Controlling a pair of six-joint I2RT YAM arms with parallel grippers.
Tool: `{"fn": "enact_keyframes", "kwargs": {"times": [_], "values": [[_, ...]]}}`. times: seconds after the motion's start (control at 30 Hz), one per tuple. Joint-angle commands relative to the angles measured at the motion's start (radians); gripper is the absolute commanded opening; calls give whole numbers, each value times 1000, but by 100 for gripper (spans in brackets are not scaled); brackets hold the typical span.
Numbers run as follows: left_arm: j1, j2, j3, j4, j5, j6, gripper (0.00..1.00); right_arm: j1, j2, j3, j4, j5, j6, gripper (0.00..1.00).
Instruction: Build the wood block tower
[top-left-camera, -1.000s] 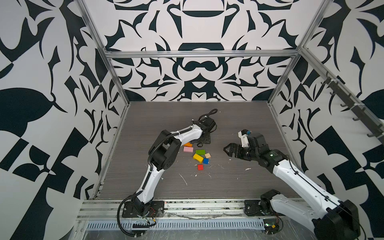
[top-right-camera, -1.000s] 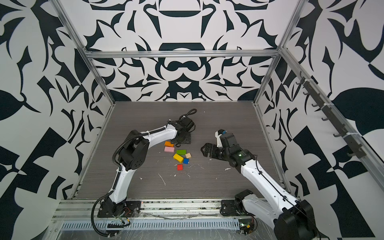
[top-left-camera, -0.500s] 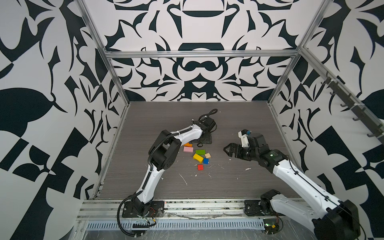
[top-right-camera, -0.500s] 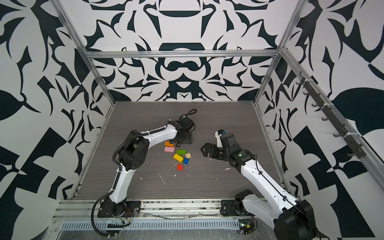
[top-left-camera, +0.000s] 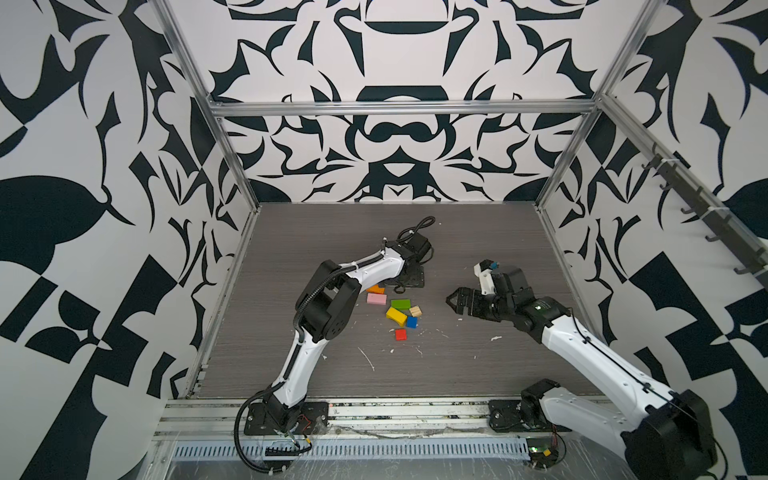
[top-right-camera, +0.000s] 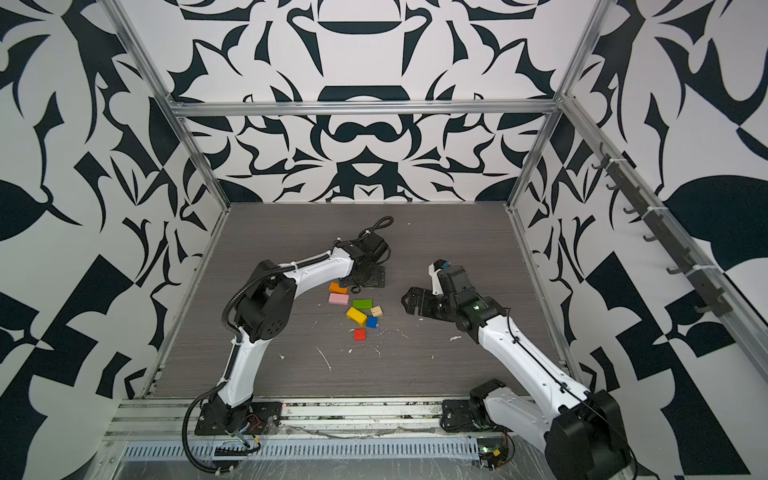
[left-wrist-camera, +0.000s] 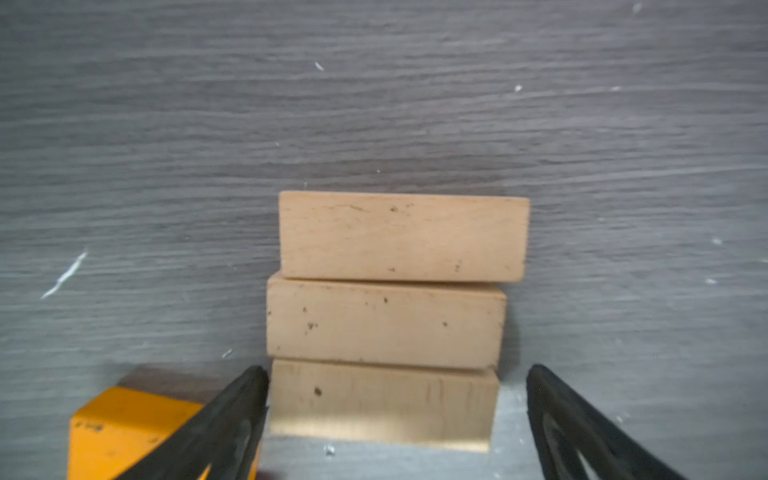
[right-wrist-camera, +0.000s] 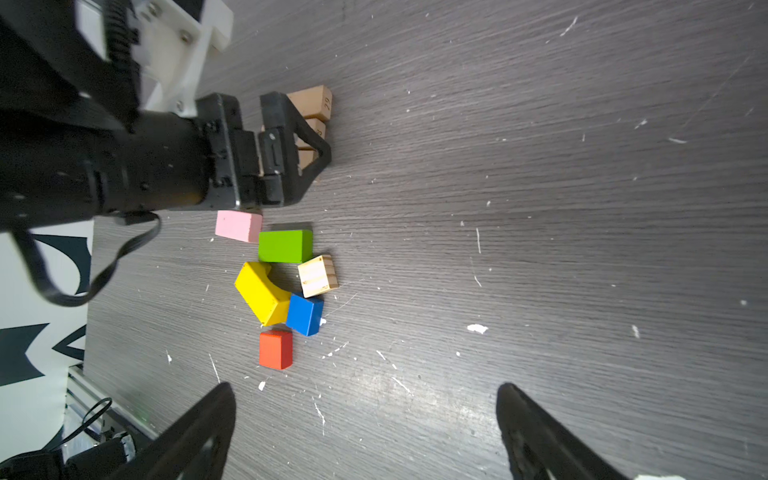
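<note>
Left gripper (left-wrist-camera: 397, 370) hangs released, jaws astride the nearest of my three tan bars (left-wrist-camera: 386, 322), laid side by side: base done, I judge. Seven loose blocks (top-left-camera: 396, 316) at six o'clock await stacking; right gripper (right-wrist-camera: 365, 386) spread, empty.

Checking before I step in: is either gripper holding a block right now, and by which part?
Nothing is held. The left gripper stands open astride one tan bar, with a gap at one end. The right gripper is open and empty.
</note>
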Motion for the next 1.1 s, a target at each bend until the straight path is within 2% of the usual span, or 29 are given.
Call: {"fn": "enact_keyframes", "kwargs": {"times": [0.0,0.3,0.6,0.87,1.07], "values": [[5,-73,8,-49,9,16,100,6,12,1,45,17,-40,100],[29,-151,24,-73,18,57,99,79,125,29,75,128,-64,100],[180,-235,-147,88,278,45,99,190,293,110,106,307,-49,100],[227,-259,-243,226,403,98,99,265,469,212,119,487,-19,100],[286,-253,-313,357,549,85,100,281,610,309,122,516,-2,100]]}}
